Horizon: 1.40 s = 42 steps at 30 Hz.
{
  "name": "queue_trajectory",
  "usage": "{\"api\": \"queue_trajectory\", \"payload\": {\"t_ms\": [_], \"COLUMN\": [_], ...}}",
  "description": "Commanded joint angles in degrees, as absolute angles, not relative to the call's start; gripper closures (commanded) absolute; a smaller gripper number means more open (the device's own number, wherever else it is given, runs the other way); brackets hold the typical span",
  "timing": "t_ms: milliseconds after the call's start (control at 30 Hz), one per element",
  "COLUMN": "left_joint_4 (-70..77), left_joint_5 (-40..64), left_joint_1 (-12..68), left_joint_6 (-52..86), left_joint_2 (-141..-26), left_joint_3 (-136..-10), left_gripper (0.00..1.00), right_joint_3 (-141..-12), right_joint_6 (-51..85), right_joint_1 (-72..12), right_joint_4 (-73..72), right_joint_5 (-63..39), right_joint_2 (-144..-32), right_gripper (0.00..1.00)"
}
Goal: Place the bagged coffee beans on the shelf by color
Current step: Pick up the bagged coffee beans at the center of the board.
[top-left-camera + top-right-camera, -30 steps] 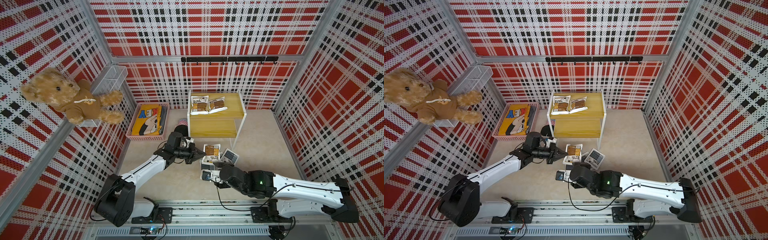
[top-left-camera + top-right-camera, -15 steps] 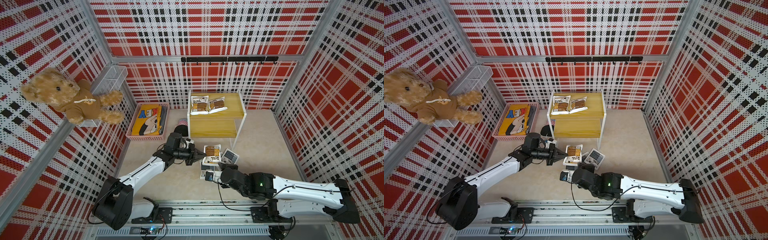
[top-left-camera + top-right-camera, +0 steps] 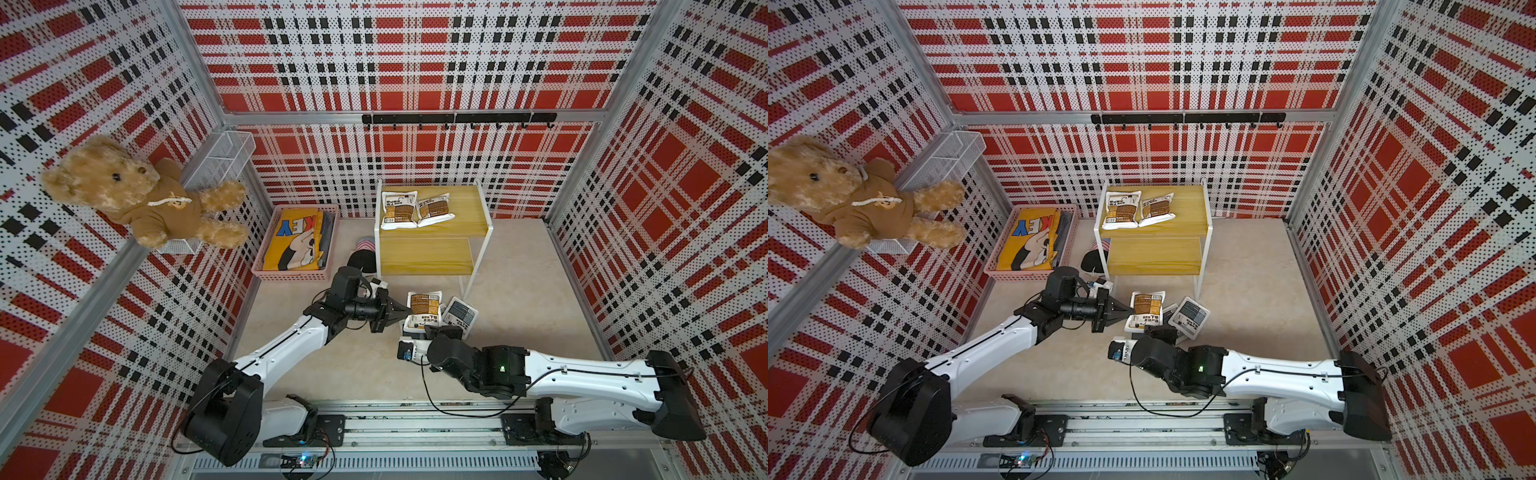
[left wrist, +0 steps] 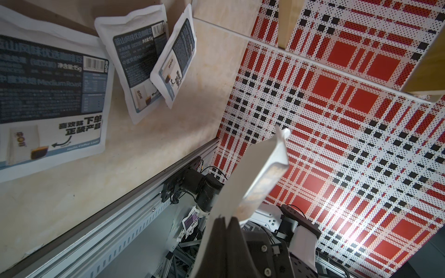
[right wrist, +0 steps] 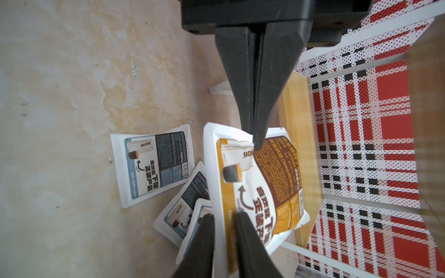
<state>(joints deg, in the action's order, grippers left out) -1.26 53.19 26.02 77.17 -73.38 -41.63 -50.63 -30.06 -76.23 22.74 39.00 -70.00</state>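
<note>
A brown-panel coffee bag hangs well above the floor in front of the shelf, held at one edge. My left gripper is shut on its left edge, which the left wrist view shows edge-on as a white bag. My right gripper is closing on the near edge of the same bag, opposite the left gripper. Two brown-panel bags lie on the top board. Grey-panel bags lie on the floor beneath, one visible from above.
The shelf's lower board is bare. A pink basket with a folded yellow cloth stands left of the shelf, a dark cap between them. A teddy bear and a wire basket hang on the left wall.
My right gripper has moved up to the held bag and is closing its fingers on the near edge. The left gripper has kept its grip, almost still.
</note>
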Motion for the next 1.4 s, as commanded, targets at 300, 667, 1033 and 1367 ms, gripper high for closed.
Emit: {"api": "queue_trajectory", "payload": {"t_ms": [300,667,1033,1367], "left_joint_4": [0.43,-1.15,-7.32,-7.94], "left_joint_5": [54.24,46.91,32.65,7.35], "left_joint_1": [25.50,20.96,20.73,38.21], "left_joint_6": [77.82,72.77,45.32,15.77], "left_joint_2": [-71.39,-71.67,-65.01,-52.15], "left_joint_3": [-40.50,-48.34,-54.25,-54.25], "left_gripper": [0.96,0.01,0.01,0.01], "right_joint_3": [-52.17,-57.40,-62.16,-75.02], "right_joint_6": [-28.62,-19.27,-2.74,16.06], "right_joint_1": [-76.50,-72.47,-54.67,-51.64], "right_joint_4": [21.66,30.96,35.99,42.82], "right_joint_5": [39.25,30.78,0.82,3.30], "right_joint_2": [-70.86,-65.83,-56.62,-57.95], "right_gripper": [1.00,1.00,1.00,1.00]}}
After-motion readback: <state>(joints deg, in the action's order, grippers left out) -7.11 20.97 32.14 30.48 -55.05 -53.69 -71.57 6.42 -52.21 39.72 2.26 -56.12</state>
